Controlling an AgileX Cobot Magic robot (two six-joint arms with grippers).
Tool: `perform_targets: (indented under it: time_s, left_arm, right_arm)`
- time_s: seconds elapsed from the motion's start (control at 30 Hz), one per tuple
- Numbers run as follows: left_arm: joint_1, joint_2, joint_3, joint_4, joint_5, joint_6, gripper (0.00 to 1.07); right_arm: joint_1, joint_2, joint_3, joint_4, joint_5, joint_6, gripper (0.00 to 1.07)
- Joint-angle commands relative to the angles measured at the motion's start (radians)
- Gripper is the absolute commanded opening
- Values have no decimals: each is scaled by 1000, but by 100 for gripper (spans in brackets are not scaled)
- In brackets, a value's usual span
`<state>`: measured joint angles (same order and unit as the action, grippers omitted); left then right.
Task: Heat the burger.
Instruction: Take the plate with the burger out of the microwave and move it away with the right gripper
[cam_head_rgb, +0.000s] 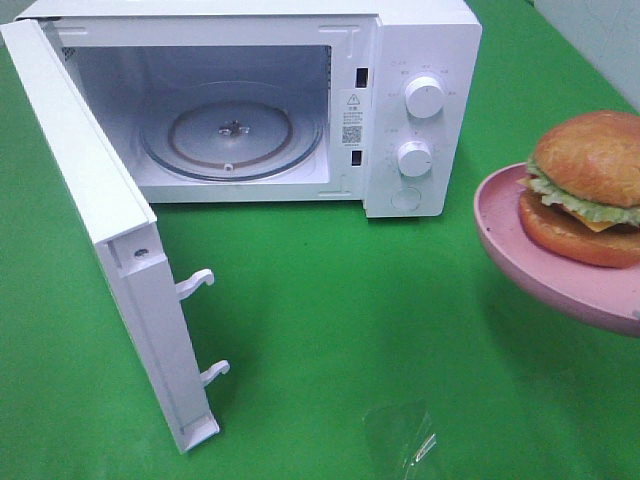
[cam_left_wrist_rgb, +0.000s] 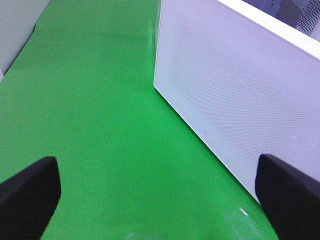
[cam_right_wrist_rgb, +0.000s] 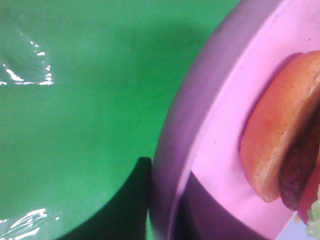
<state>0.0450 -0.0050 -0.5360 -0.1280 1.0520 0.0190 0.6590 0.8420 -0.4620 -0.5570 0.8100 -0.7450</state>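
Observation:
The burger (cam_head_rgb: 590, 185), with golden-brown buns, green lettuce and a yellow cheese edge, sits on a round pink plate (cam_head_rgb: 520, 250). The plate hangs above the green table at the right edge of the exterior view. The right wrist view shows the plate rim (cam_right_wrist_rgb: 200, 100) and the bottom bun (cam_right_wrist_rgb: 280, 135) very close. My right gripper (cam_right_wrist_rgb: 165, 212) is clamped on the rim and shows only as dark shapes. The white microwave (cam_head_rgb: 420, 60) stands at the back with its door (cam_head_rgb: 120, 260) swung open to the front left. The glass turntable (cam_head_rgb: 232, 135) is bare. My left gripper (cam_left_wrist_rgb: 160, 200) is open and empty beside the door.
A crumpled piece of clear plastic film (cam_head_rgb: 400, 440) lies on the green table near the front edge, and also shows in the right wrist view (cam_right_wrist_rgb: 27, 75). The door's latch hooks (cam_head_rgb: 195, 285) stick out toward the middle. Two knobs (cam_head_rgb: 424, 97) are on the microwave's right panel.

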Motion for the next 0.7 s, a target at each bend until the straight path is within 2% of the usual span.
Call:
perform_targets:
  time_s: [0.03, 0.37, 0.63, 0.7]
  left_arm:
    - [4, -15, 3, -3, -13, 3, 98]
    - [4, -15, 3, -3, -13, 3, 98]
    - [4, -15, 3, -3, -13, 3, 98]
    - [4, -15, 3, -3, -13, 3, 98]
  right_arm:
    - [-4, -15, -9, -86, 7, 116, 0]
    - [-4, -15, -9, -109, 102, 296, 0]
    - [-4, 19, -9, -186, 159, 487, 0]
    - [-4, 63, -9, -219, 178, 597, 0]
